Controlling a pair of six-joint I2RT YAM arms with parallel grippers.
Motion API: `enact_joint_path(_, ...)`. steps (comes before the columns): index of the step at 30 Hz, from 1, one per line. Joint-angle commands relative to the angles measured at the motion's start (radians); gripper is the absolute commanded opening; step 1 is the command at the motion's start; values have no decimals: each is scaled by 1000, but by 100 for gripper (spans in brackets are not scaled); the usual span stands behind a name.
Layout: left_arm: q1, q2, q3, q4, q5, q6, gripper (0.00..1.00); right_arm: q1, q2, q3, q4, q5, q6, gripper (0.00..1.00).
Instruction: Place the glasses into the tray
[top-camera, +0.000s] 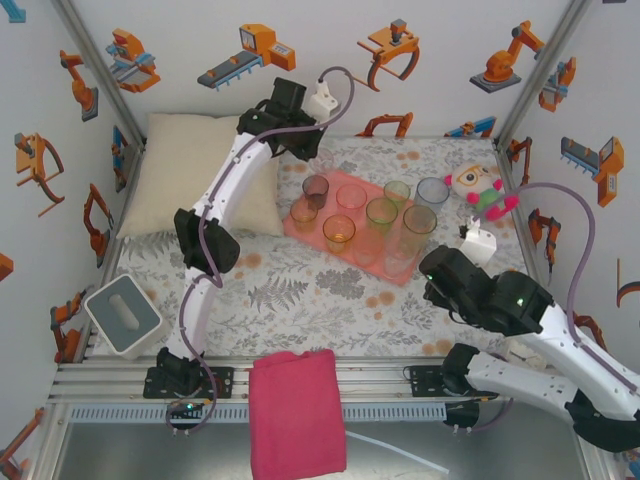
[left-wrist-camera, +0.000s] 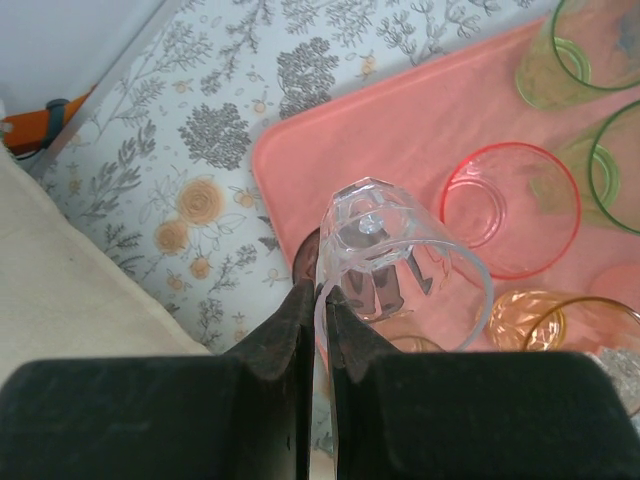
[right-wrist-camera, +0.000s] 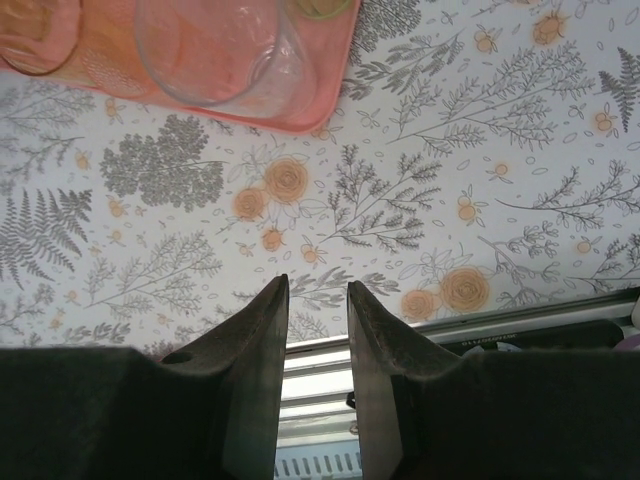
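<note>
Left wrist view is giving you the relation that matters. The left pincer (left-wrist-camera: 322, 290) is pinching the wall of a clear faceted glass tumbler (left-wrist-camera: 400, 265) at its rim, one finger inside and one outside, with the jaws closed to little more than the thickness of the glass. The tumbler is hanging with its mouth toward the camera. Its long axis is running away along the fingers and leaning slightly right, so its base is hovering over the far-left corner of the flat salmon-pink rectangular tray (left-wrist-camera: 400, 130), close to the rim rather than well inside. The base is not touching the tray.

A smoky dark tumbler (left-wrist-camera: 303, 262) is peeking out just behind the fingertips, and a pink-rimmed tumbler (left-wrist-camera: 510, 210) is standing to the right. Bare tray is lying between that one and the held glass, so the free spot is probably lying ahead and to the right of the pincer.

Meanwhile the right pincer (right-wrist-camera: 317, 290) is standing partly open and gripping nothing, hovering over the floral-printed surface (right-wrist-camera: 450, 150) with the tray's corner ahead and to its left. Your left arm is the farther one, and it is carrying the load.
</note>
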Motion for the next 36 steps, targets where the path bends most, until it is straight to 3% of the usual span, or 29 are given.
enact_joint_path(1, 12, 16, 17, 70, 1, -13, 14, 2, 32, 47, 16, 45, -24, 32)
enact_joint_path(14, 29, 94, 18, 186, -21, -1, 14, 2, 140, 124, 46, 39, -58, 32)
enact_joint_path(36, 51, 188, 18, 238, 17, 24, 14, -29, 312, 241, 122, -1, -148, 32)
